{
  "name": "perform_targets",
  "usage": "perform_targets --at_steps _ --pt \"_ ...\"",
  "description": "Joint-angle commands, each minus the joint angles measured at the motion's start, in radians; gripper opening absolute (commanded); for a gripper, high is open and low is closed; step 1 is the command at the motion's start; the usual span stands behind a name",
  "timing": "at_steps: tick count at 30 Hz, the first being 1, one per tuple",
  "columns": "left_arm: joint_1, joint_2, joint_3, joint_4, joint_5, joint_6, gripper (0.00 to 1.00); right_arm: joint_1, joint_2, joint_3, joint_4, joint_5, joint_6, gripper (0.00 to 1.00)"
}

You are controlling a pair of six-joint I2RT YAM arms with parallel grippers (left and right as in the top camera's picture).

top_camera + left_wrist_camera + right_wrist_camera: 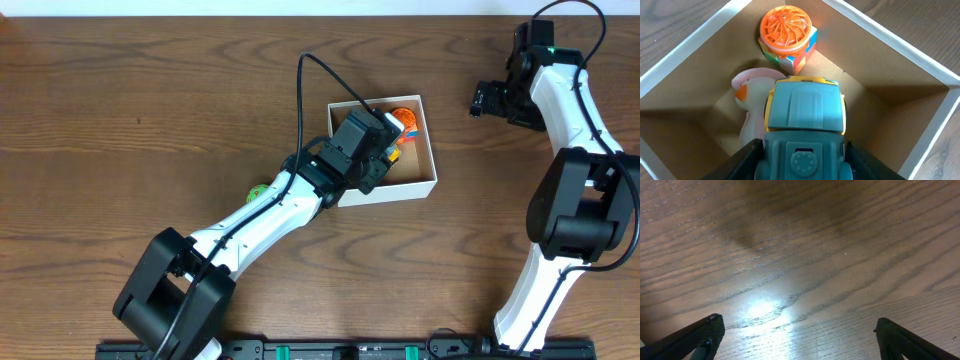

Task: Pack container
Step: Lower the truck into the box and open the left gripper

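Teal toy truck (805,115) going into the box, packing looks mostly done

Left gripper (378,152) is clamped on the truck and holds it high, near the rim of the container (880,35), which sits on the wooden table (150,100) a bit right of centre. Already in there: an orange ridged disc (786,27) on top of a multicoloured cube (799,56) in the far corner, plus a white duck (751,102) with an orange beak (partly hidden by the truck). Truck isn't let go yet, so I'd call that step unfinished. Right gripper (800,340) hangs over bare wood at the far right, jaws spread wide, holding nothing. One small green toy (257,190) lies outside the box beside the left arm, so probably that's left to pack.
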Motion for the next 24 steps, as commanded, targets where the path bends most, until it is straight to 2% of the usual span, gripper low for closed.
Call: perform_targets --at_steps 1,24 --pt "-0.001 -0.004 0.021 0.005 0.006 -0.005 0.52 0.006 -0.023 -0.005 0.0 0.003 0.011 0.99" --pt "-0.001 -0.004 0.021 0.039 0.006 -0.005 0.53 0.006 -0.023 -0.005 0.0 0.003 0.011 0.99"
